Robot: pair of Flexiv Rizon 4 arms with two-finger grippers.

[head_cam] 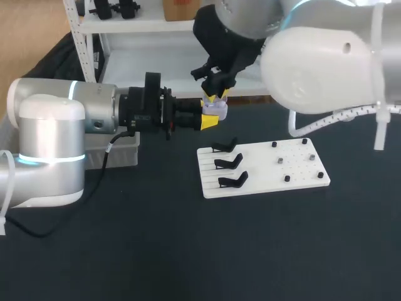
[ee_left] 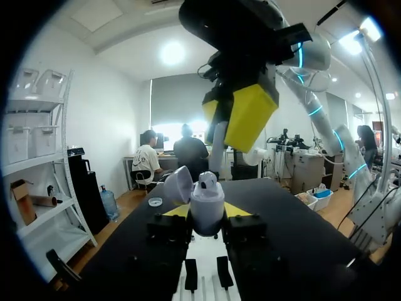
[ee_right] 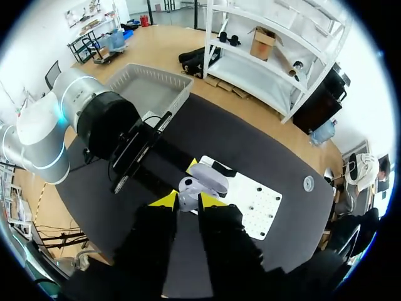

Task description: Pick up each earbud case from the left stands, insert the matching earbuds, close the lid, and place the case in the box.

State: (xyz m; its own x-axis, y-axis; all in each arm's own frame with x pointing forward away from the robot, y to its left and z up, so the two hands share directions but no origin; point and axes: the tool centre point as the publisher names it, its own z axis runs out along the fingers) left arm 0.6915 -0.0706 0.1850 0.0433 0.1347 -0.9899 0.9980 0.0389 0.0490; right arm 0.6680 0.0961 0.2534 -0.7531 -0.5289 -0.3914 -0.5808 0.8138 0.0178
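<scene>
At the far left, a grey box [head_cam: 125, 150] with thin, slotted plastic walls sits on the dark, matte tabletop [head_cam: 188, 251], partly hidden behind the left arm. It is probably where finished cases go, and it is near enough for that arm to reach.

The left arm lies level above the tabletop. The left gripper [head_cam: 210, 121] is clamped on the earbud case [head_cam: 217, 108], with one yellow tip on each side of its rounded body. It holds the case in the air, upright and steady, apparently as a fixture so the other arm can work from above. The case is glossy, pale lavender-white and pebble-shaped. Its hinged lid [ee_left: 178, 185] is tipped open to one side, which leaves the top clear. A small white earbud [ee_left: 208, 180] seems to stand in the opening.

Directly over the case, the right gripper [head_cam: 216, 95] points steeply down at a tilt. Its blocky yellow tips are slightly apart, and the left wrist view shows a white earbud between them. This looks like the insertion step.

To the right and nearer the camera, a flat white board [head_cam: 294, 172] lies on the tabletop. Three curved black stands [head_cam: 229, 162] along its left edge are empty. Small dark pegs [head_cam: 287, 179] dot its right half. They are too small to tell whether any earbuds sit there.
</scene>
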